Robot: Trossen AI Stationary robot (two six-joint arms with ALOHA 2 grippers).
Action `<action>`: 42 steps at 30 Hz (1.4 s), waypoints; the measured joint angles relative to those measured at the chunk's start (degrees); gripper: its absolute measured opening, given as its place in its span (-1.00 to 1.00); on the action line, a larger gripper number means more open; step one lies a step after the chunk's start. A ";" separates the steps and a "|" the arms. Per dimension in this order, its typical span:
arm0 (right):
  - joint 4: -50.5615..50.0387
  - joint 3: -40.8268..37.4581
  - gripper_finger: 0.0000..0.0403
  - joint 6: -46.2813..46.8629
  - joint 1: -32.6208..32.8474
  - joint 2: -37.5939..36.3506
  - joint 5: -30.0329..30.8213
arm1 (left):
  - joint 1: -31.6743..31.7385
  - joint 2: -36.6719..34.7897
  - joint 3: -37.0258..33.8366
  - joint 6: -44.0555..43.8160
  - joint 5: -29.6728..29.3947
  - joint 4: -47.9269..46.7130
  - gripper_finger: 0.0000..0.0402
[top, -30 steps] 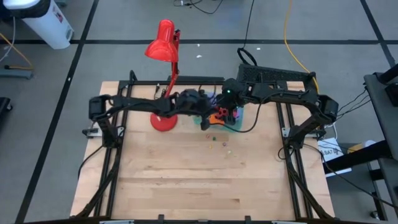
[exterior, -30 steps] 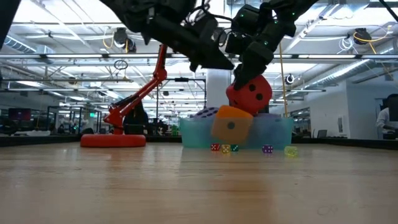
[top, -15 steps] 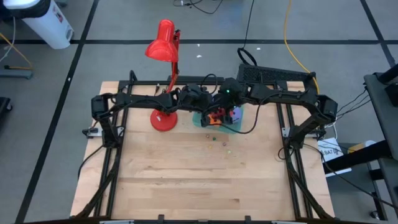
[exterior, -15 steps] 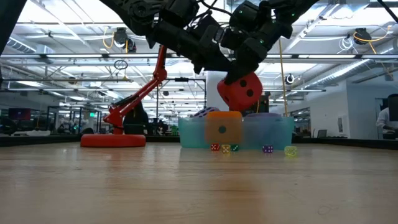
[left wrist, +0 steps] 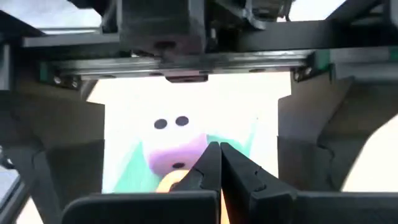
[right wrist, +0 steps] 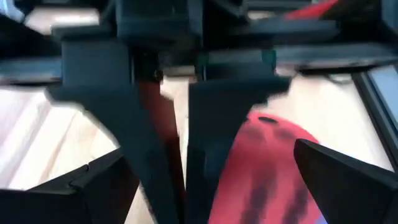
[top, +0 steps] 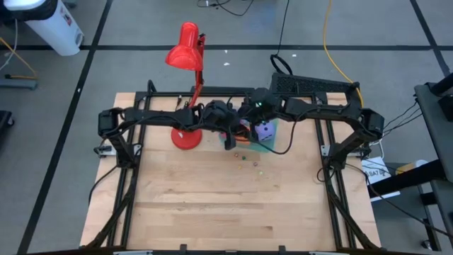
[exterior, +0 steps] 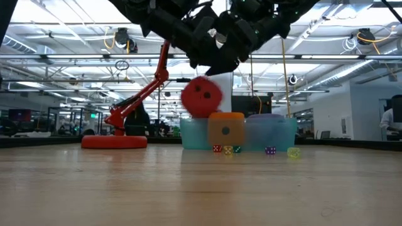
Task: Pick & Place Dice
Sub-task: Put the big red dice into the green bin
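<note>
Low view: the red die [exterior: 201,96] appears blurred in mid-air above the left end of the translucent blue bin [exterior: 276,133], clear of both grippers, while the orange die [exterior: 226,130] sits at the bin's front wall. The right gripper [top: 249,122], over the bin at the far side of the table [top: 212,205], has its claw released, fingers spread wide and grasping nothing. The left gripper [left wrist: 219,149], just beside it, is clenched tip to tip above a lavender die [left wrist: 177,146].
</note>
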 joint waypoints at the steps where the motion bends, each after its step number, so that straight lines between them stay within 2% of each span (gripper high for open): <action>1: 0.05 0.00 0.98 0.07 0.21 -0.09 0.10 | -0.33 -0.03 0.06 -0.15 -0.66 -0.21 -1.00; 7: -1.23 -0.02 0.98 1.66 0.73 -0.07 5.70 | -0.76 0.52 0.02 -0.89 -2.31 -2.50 -0.99; 14: -1.61 -4.10 0.98 3.89 -0.15 -0.09 6.54 | -0.17 0.32 -0.81 0.24 -2.37 -5.18 -0.99; 20: -2.55 -7.12 0.98 6.62 0.17 -0.09 6.16 | -1.12 -6.29 -1.31 2.85 -4.19 -13.24 -1.00; 24: -1.57 -7.49 0.98 6.32 2.02 -0.09 6.08 | -2.00 -15.43 -6.39 0.78 -5.47 -16.42 -1.00; 31: 9.26 -7.50 0.98 2.70 6.19 -0.11 6.56 | -2.21 -29.17 -22.82 -11.14 -7.87 -17.48 -1.00; 37: 17.01 -7.42 0.96 3.84 6.81 2.49 7.87 | -4.34 -33.00 -30.48 -18.56 -12.07 -17.82 -1.00; 42: 24.36 -7.43 0.91 4.96 6.73 7.03 8.35 | -5.10 -33.21 -31.63 -21.82 -16.89 -21.28 -1.00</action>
